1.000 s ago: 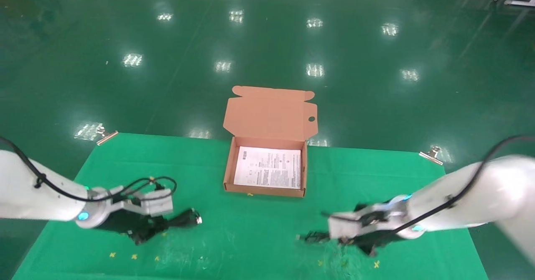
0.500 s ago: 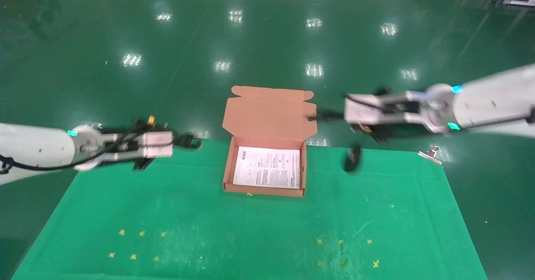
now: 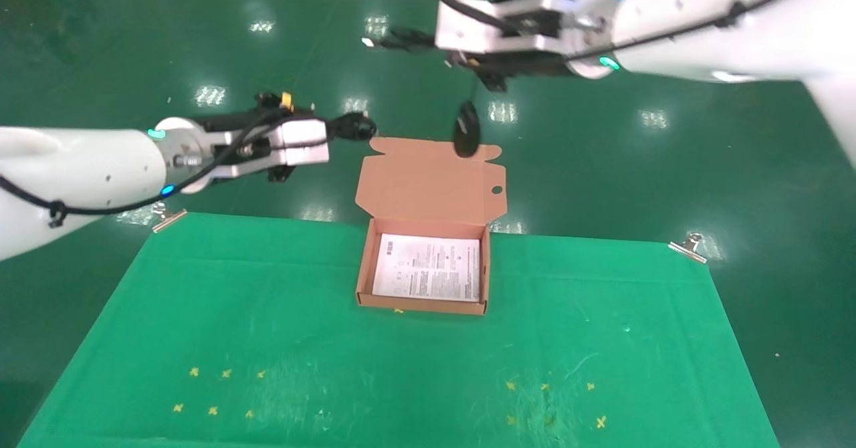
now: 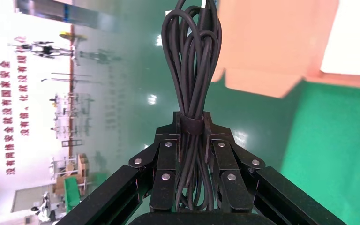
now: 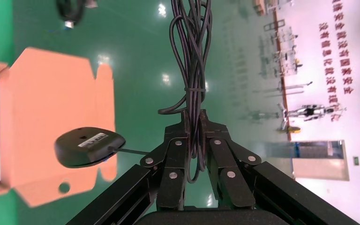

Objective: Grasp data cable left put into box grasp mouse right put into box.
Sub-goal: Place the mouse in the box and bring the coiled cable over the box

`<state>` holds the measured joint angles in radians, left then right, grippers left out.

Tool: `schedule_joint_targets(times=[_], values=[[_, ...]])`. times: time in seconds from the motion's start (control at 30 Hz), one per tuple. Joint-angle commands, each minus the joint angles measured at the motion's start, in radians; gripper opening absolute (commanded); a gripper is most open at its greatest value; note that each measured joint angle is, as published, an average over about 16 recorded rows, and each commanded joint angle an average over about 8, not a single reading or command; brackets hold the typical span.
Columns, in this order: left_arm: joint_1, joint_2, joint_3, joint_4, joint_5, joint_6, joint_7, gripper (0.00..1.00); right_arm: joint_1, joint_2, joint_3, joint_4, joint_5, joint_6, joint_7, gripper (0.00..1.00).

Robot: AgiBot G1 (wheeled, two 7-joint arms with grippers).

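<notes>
**Q:** Data cable, the thin black looped bundle (image 4: 191, 70) — where is it?

**A:** Clamped between the fingers of the left gripper (image 4: 191, 123), which are closed tight on its bound waist; the loops stick out past the fingertips. In the head view that gripper (image 3: 342, 129) is raised above the floor, just beside the lid's top corner on the robot's left.

**Q:** And the small black oval mouse (image 5: 89, 146)?

**A:** Hanging free below the right gripper (image 5: 194, 122), whose fingers are pinched shut on the mouse's bundled thin black cord (image 5: 191, 51), not on the body. From the head camera the mouse (image 3: 466, 129) dangles in front of the lid's upper edge, with the right gripper (image 3: 409, 37) above it.

**Q:** The box?

**A:** A shallow salmon-orange cardboard mailer box (image 3: 364, 267), open, sits below and between both grippers, its tabbed lid flap (image 3: 431, 180) standing up with a small round hole near one edge.

**Q:** Any writing?

**A:** A white printed leaflet (image 3: 429, 267) lies flat inside the box; its text is too small to read. The mouse's underside carries a label, also unreadable. Red Chinese characters run along a white wall (image 4: 9, 117) in both wrist views.

**Q:** The surroundings?

**A:** A green cloth (image 3: 267, 341) with small yellow cross marks covers the table, held by metal clips (image 3: 689, 246) at the far corners. Beyond is a glossy dark green floor (image 3: 134, 47) reflecting ceiling lights.
</notes>
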<state>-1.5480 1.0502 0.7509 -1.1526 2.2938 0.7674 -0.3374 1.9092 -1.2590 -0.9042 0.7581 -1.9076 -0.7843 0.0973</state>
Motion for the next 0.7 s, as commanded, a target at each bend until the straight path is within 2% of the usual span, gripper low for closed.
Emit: schedule_joint_targets(times=[0.03, 0.17, 0.3, 0.7], values=[[-0.014, 0.016, -0.006, 0.017, 0.016, -0.017, -0.009, 0.0, 0.021, -0.037, 0.01, -0.061, 0.029, 0.022, -0.056, 0.0], [-0.026, 0.032, -0.015, 0.034, 0.042, -0.041, -0.027, 0.0, 0.047, -0.069, 0.012, -0.124, 0.049, 0.021, -0.116, 0.0], [-0.03, 0.037, -0.02, 0.036, 0.053, -0.054, -0.034, 0.0, 0.056, -0.081, 0.012, -0.15, 0.062, 0.019, -0.133, 0.0], [0.004, 0.003, -0.01, 0.006, 0.065, -0.029, -0.032, 0.0, 0.001, -0.081, -0.015, -0.146, 0.086, 0.015, -0.107, 0.0]])
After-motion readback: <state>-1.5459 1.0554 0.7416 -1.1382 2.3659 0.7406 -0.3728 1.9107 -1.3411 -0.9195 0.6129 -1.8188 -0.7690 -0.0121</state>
